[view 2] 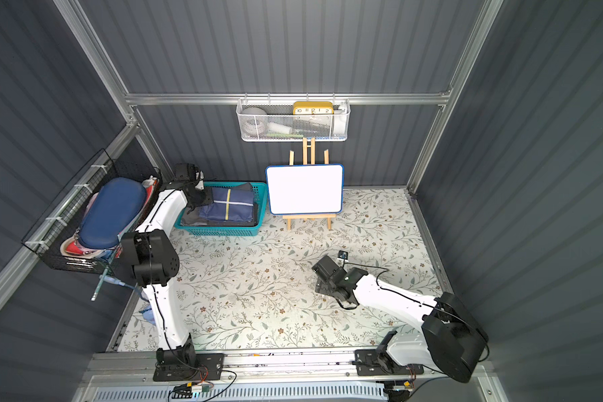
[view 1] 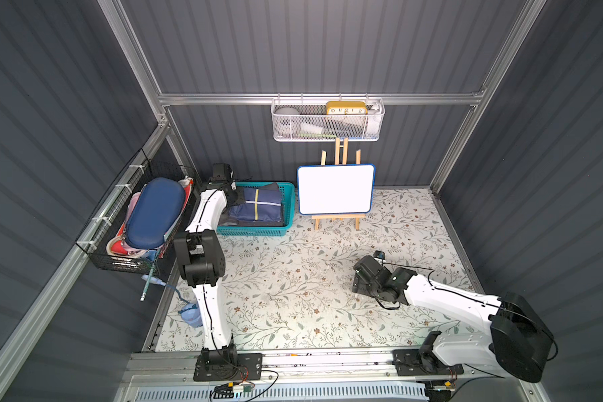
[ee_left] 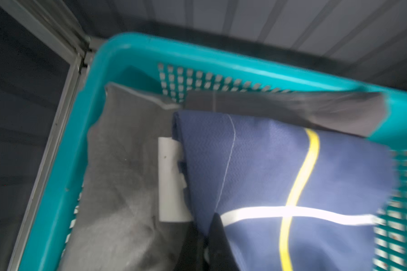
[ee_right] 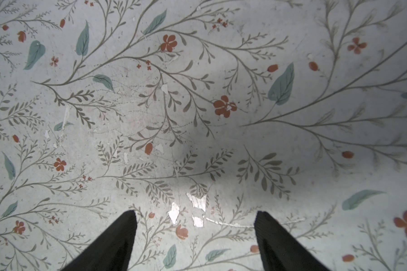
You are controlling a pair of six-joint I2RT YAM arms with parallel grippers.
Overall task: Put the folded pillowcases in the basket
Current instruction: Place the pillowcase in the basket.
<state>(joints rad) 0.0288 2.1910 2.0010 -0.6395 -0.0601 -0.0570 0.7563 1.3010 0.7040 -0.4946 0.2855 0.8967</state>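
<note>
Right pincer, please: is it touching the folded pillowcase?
Apart: in both top views, floral table separates the right pincer from the navy pillowcase inside the teal basket.

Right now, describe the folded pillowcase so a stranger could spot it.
Find the whiteboard at the back wall; the teal basket sits beside it. Inside, atop grey cloth, lies the navy pillowcase, the only piece crossed by a yellow and a white stripe.

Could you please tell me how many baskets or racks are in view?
3: the teal basket on the table, back left; the black wire basket hung on the left side; the white mesh rack hung high at the back. None appears hidden.
</note>
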